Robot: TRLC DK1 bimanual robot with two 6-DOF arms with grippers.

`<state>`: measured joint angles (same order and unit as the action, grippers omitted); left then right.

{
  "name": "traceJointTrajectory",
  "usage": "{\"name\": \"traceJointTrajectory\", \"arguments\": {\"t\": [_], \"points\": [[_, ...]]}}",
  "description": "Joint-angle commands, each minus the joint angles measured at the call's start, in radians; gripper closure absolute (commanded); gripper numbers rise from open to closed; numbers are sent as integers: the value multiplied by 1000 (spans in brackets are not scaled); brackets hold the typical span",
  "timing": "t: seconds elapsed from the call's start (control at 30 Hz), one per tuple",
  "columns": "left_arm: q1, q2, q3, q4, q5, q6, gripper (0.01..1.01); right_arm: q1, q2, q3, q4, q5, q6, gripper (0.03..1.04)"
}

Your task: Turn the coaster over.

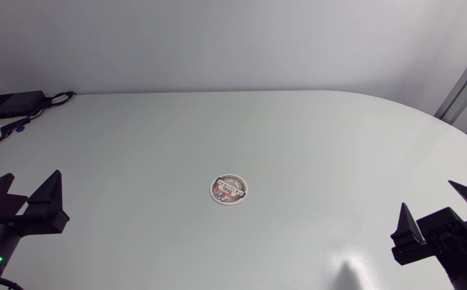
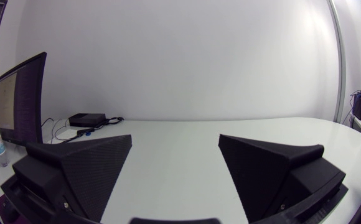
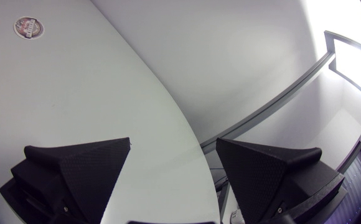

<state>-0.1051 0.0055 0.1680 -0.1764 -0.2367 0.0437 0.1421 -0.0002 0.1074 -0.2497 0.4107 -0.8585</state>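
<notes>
Nothing's really started here, I'd say. The small round printed cardboard coaster [image 1: 229, 190] lies flat, print side up, around the middle of the pale grey rounded surface [image 1: 314, 129], well apart from both arms. The left pincer [image 1: 34, 177] and right pincer [image 1: 427, 195] both gape wide with nothing in them, out near the side edges. The whole flip is left to do.

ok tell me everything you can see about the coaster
The coaster is a thin round disc that looks like card. It has a pale rim and a printed face of dark and reddish marks, too small to make out. It lies flat, printed side up, near the middle of the white table, with nothing beside it. Only the table touches it.
</notes>
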Motion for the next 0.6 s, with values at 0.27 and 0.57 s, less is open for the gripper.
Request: {"name": "traceJointTrajectory", "arguments": {"t": [0.27,0.57], "points": [[-1,-18,-27,11,-10,7,48,-164,-3,-35,-49,-177,105,66],[-5,-19,-24,9,-18,4,48,-203,-6,-3,-355,-579,-1,66]]}}
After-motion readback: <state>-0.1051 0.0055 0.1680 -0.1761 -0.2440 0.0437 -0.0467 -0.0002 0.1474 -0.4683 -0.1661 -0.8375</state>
